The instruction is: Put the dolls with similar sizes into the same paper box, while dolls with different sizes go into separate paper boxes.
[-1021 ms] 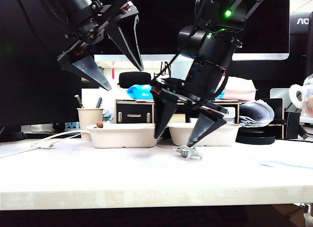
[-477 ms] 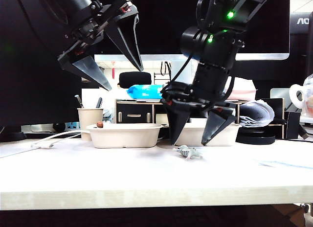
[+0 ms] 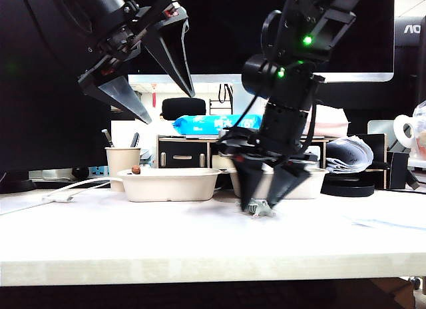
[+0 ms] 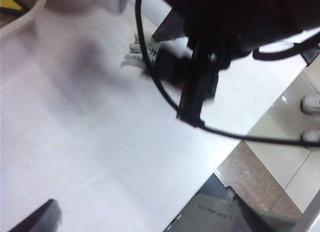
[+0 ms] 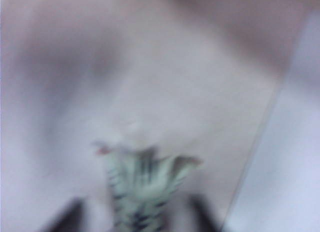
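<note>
A: White desk (image 3: 133,236), monitors behind — where's the striped grey doll (image 3: 258,207)?
B: Near the right paper box (image 3: 313,184); right gripper (image 3: 259,204) straddles it, jaws half-closed — grip unclear. Left gripper (image 3: 148,96) hovers wide, empty.

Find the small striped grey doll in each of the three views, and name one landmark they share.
Exterior view: striped doll on the table, between the right pincer tips.
Left wrist view: doll beside the right arm.
Right wrist view: doll, blurred.
Shared landmark: the white table.
</note>
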Tool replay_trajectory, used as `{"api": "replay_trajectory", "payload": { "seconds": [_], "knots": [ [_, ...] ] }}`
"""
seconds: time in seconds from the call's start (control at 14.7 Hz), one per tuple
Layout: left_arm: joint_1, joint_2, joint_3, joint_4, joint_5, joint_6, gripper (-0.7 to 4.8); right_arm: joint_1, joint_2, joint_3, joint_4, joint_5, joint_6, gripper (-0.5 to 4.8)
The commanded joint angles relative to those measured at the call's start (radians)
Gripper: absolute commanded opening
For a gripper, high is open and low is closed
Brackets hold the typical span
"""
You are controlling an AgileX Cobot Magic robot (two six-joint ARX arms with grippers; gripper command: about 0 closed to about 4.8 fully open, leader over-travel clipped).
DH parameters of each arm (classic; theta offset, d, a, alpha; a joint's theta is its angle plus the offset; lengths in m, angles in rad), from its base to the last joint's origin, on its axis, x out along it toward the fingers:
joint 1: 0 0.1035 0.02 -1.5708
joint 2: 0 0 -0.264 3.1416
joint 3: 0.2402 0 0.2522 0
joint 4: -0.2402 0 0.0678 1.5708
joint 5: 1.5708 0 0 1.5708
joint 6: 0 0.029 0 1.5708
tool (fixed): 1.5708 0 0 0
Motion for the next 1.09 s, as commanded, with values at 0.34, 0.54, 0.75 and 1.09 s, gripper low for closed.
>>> {"api": "replay_trajectory", "payload": {
  "seconds": [0.34,0.54,0.75,1.09],
  "knots": [
    [0.002,-0.004,0.002,0.002,0.001,0.001,4.62,0.005,-0.026,-0.004,-0.019,-0.026,0.002,0.38],
    [0.002,-0.004,0.002,0.002,0.0,0.001,4.62,0.003,-0.151,-0.004,-0.005,0.024,-0.005,0.34],
    [0.002,-0.004,0.002,0.006,0.001,0.001,4.62,-0.008,-0.296,-0.004,0.0,0.059,-0.014,0.3],
    [0.002,-0.004,0.002,0.016,0.0,0.005,4.62,-0.147,-0.369,0.058,0.096,0.053,-0.021,-0.01]
  ]
}}
